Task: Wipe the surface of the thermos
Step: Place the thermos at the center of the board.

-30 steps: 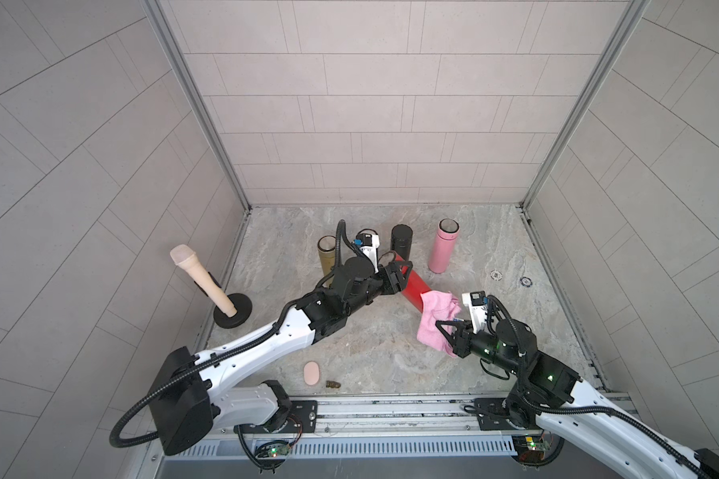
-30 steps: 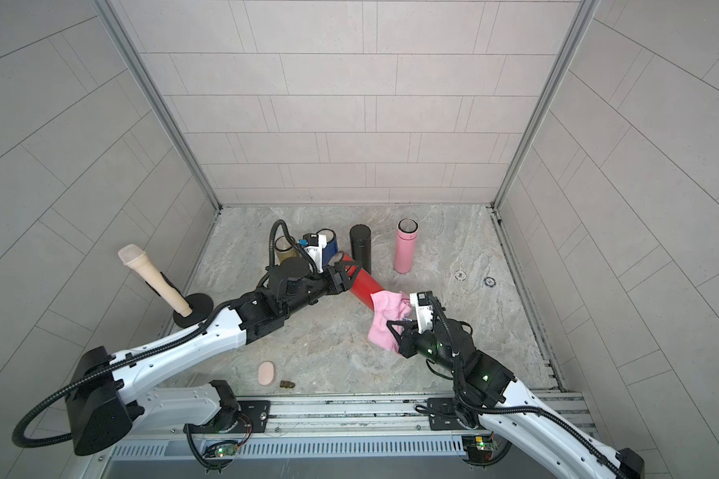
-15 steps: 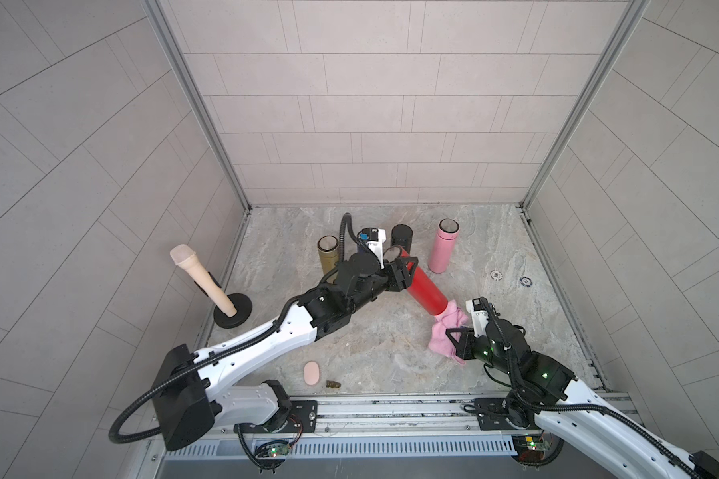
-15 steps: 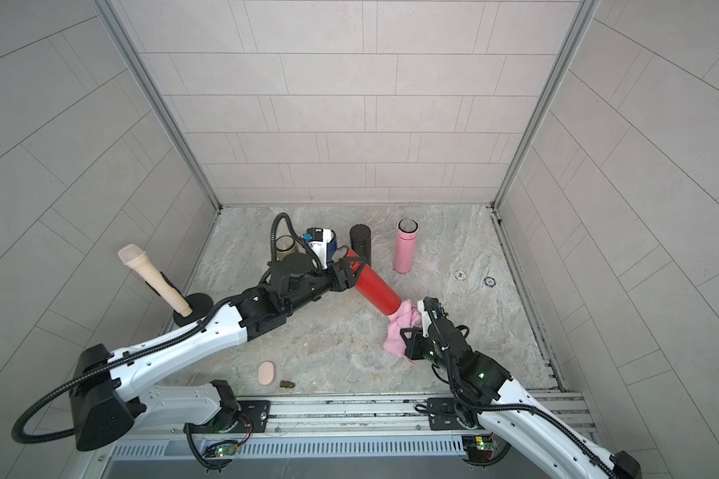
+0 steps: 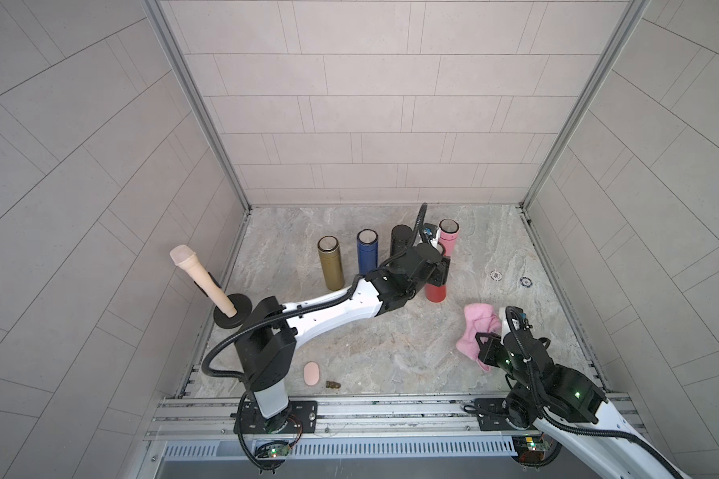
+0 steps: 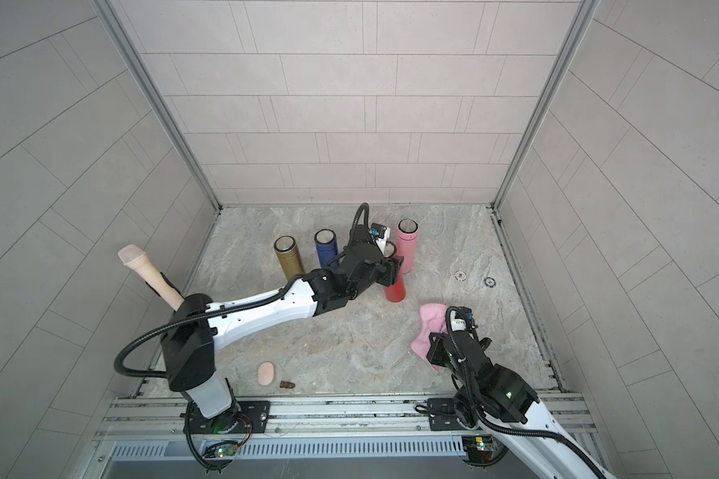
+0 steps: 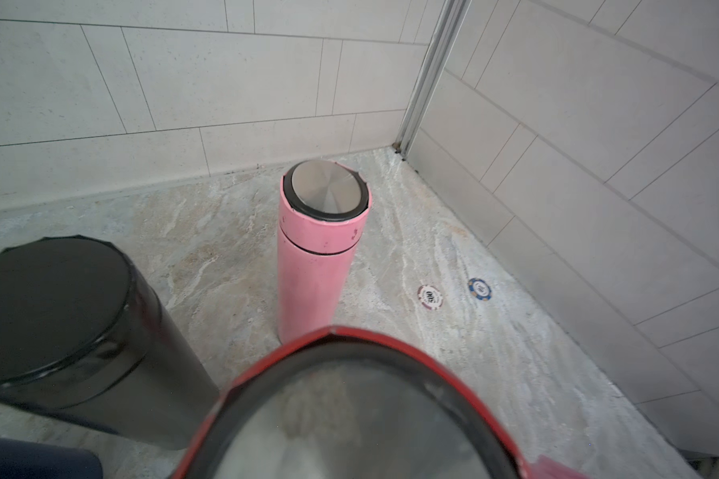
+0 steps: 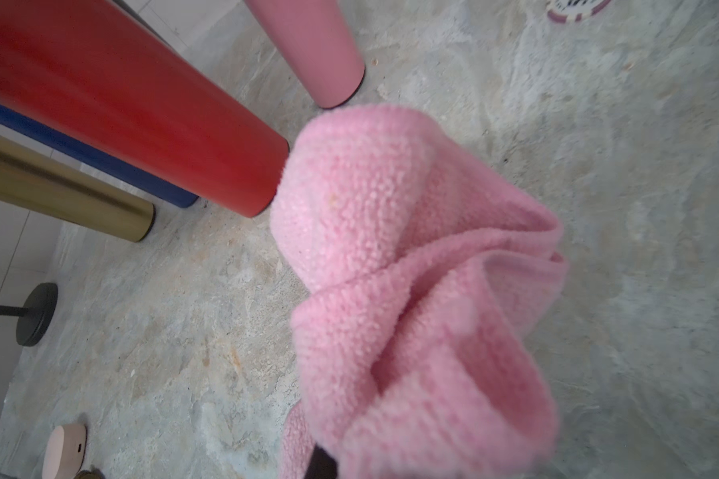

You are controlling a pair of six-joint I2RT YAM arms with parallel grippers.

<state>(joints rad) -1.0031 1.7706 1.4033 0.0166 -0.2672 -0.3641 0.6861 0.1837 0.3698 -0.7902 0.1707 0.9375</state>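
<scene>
The red thermos (image 5: pixel 435 292) (image 6: pixel 394 290) stands upright near the back middle, its base at the floor. My left gripper (image 5: pixel 440 269) (image 6: pixel 392 270) is shut on its upper part. In the left wrist view the thermos lid (image 7: pixel 349 414) fills the lower picture and hides the jaws. My right gripper (image 5: pixel 485 346) (image 6: pixel 437 347) is shut on a pink cloth (image 5: pixel 479 331) (image 6: pixel 427 327) at the front right, apart from the thermos. In the right wrist view the cloth (image 8: pixel 411 290) hangs in front, with the red thermos (image 8: pixel 142 116) beyond it.
Gold (image 5: pixel 331 265), blue (image 5: pixel 367 253), black (image 5: pixel 400 244) and pink (image 5: pixel 448 236) thermoses stand in a row at the back. Two poker chips (image 5: pixel 494 274) (image 5: pixel 526 282) lie to the right. A beige handle on a stand (image 5: pixel 202 278) is at the left, a pink oval (image 5: pixel 311 372) in front.
The left gripper swung the tilted red thermos upright and set it down by the pink thermos. The right gripper drew the cloth off it, back toward the front right.
</scene>
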